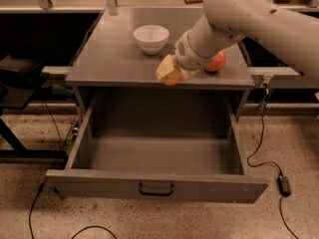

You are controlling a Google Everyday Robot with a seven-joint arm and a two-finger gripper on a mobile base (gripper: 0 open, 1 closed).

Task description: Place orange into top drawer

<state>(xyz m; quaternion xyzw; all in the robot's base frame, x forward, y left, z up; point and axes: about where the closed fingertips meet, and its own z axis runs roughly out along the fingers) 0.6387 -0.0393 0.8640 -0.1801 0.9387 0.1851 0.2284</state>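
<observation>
Carrying is the step in hand, as I judge it: the gripper (170, 75) sits at the front edge of the grey cabinet top (109, 59), and its pale fingers (164, 69) are closed around the orange (174, 79), which shows as a small yellow-orange curve just under them. Whether the fruit is clear of the surface or brushing it I cannot tell, but it is right at the lip, just above the open cavity.

Below, the top drawer (99, 182) is pulled well out, its dark handle (156, 189) facing the camera on the flat front panel. The inside looks bare and shallow, with low side walls. Nothing lies between the gripper and that floor.

Behind the gripper on the cabinet top stand a white bowl (151, 38) to one side and a larger reddish fruit (217, 61) to the other — the reddish one partly hidden by the arm (239, 19), which reaches in from the upper right of the view.

What remains, by my reading, is short: bring the orange forward past the cabinet's front edge, lower it into the drawer, and only then part the fingers. The move calls for keeping the grip firm until the fruit is low — a round, smooth thing let go from height would likely roll or bounce against the walls. The wrist should also clear the cabinet lip on the way down, and stay off the reddish fruit beside it.
</observation>
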